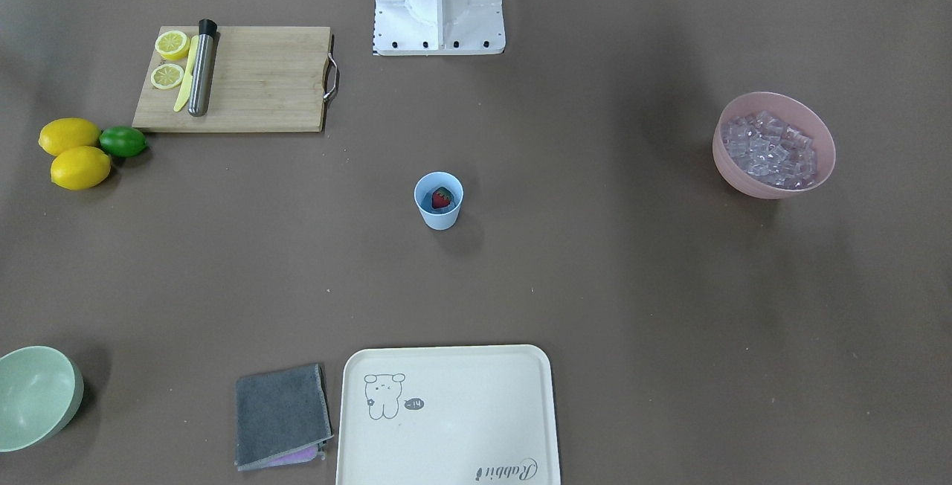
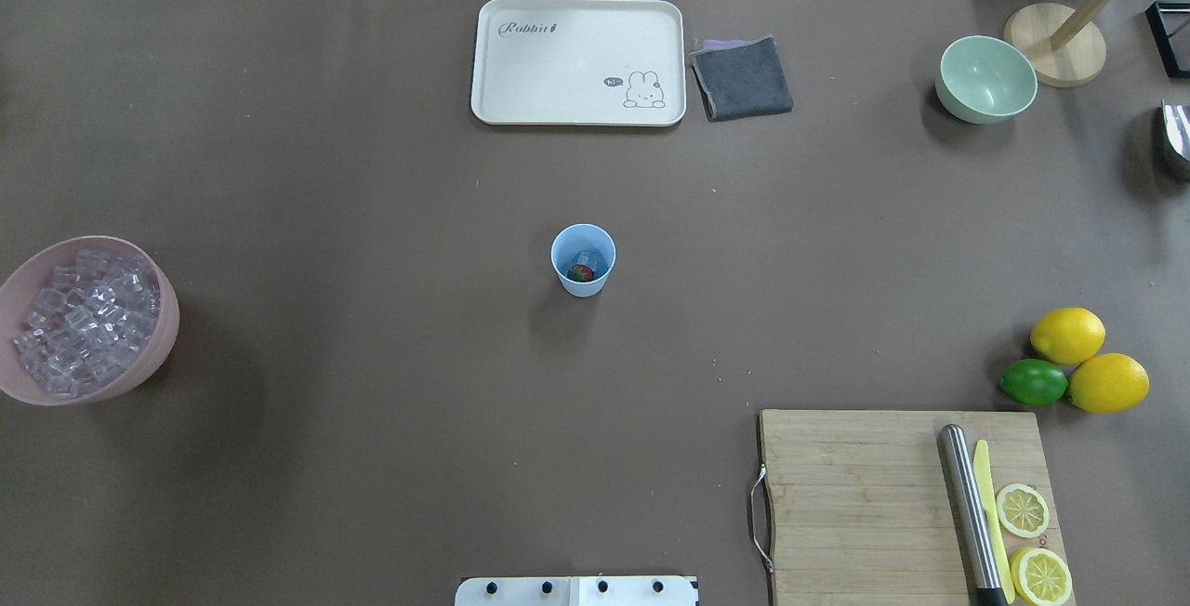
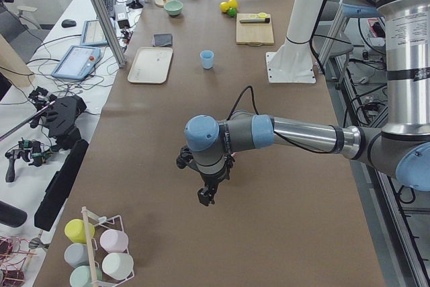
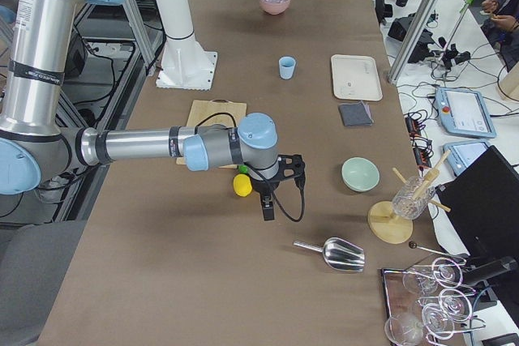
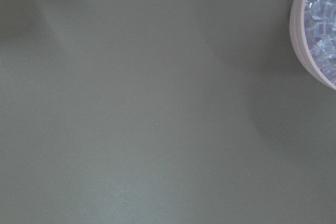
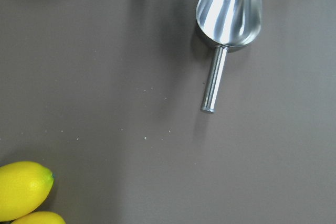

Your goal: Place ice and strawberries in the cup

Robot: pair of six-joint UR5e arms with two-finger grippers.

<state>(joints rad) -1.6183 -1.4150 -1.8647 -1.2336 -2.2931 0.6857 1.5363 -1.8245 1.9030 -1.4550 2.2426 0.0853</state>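
Overhead exterior, red strawberry (image 2: 580,272) in light-blue cup (image 2: 583,288), clear ice (image 2: 84,318) in bowl (image 2: 153,360), left hand (image 3: 207,196), right hand (image 4: 268,210), grip unclear

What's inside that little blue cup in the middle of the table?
A red strawberry with a green cap sits in the cup. Whatever lies under it is covered, so I cannot tell if anything else is inside.
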